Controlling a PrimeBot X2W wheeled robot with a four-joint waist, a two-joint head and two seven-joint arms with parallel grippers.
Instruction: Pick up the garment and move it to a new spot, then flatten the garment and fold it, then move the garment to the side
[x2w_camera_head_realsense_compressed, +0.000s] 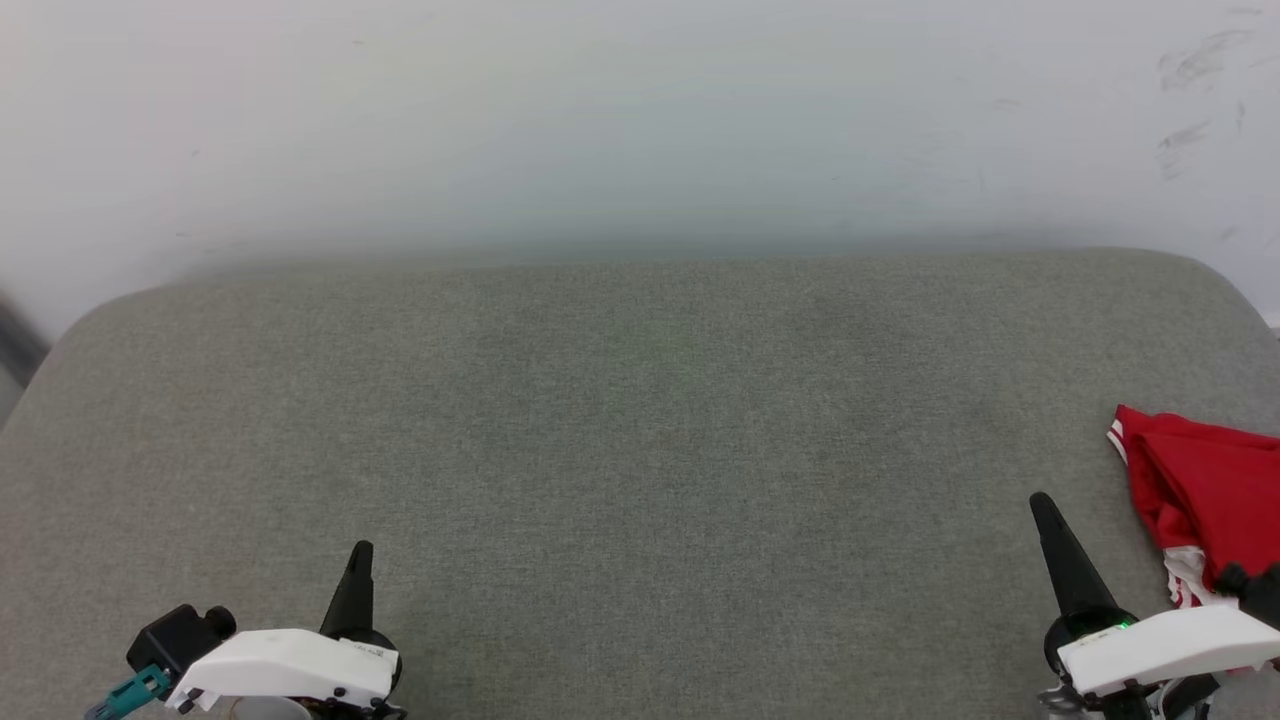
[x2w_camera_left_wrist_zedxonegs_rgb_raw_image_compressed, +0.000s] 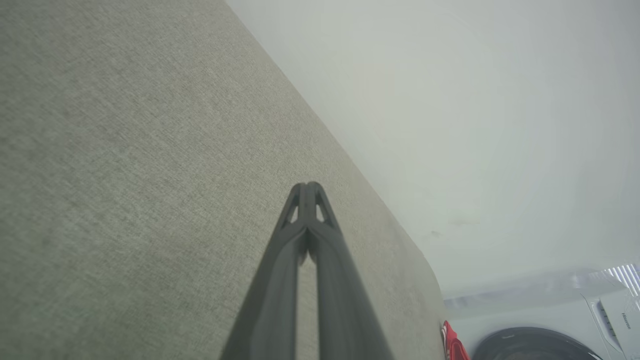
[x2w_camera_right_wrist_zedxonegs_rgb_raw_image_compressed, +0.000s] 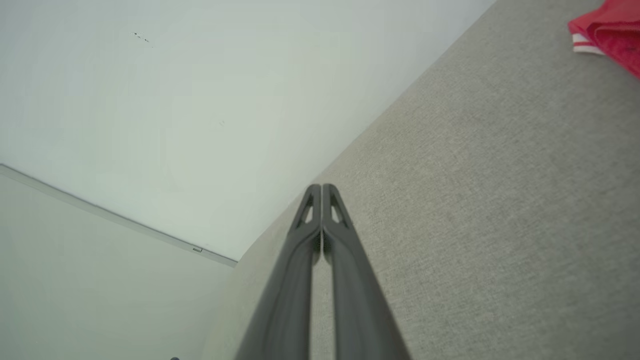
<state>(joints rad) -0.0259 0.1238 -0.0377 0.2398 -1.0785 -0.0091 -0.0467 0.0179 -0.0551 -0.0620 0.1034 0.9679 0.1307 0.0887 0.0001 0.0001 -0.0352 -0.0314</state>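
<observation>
The red garment (x2w_camera_head_realsense_compressed: 1205, 490) lies bunched at the right edge of the grey fabric surface (x2w_camera_head_realsense_compressed: 640, 430), with white striped trim showing; part of it runs out of the head view. A corner of the garment (x2w_camera_right_wrist_zedxonegs_rgb_raw_image_compressed: 610, 30) also sits at the top right of the right wrist view, and a sliver of the garment (x2w_camera_left_wrist_zedxonegs_rgb_raw_image_compressed: 452, 342) at the bottom of the left wrist view. My right gripper (x2w_camera_head_realsense_compressed: 1042, 502) is shut with nothing in it, just left of the garment and apart from it. My left gripper (x2w_camera_head_realsense_compressed: 362, 550) is shut and empty at the lower left, far from the garment.
A pale wall (x2w_camera_head_realsense_compressed: 640, 120) rises behind the surface's far edge. The surface has rounded corners at the far left and far right. A white appliance with a dark round door (x2w_camera_left_wrist_zedxonegs_rgb_raw_image_compressed: 540, 345) stands beyond the right end.
</observation>
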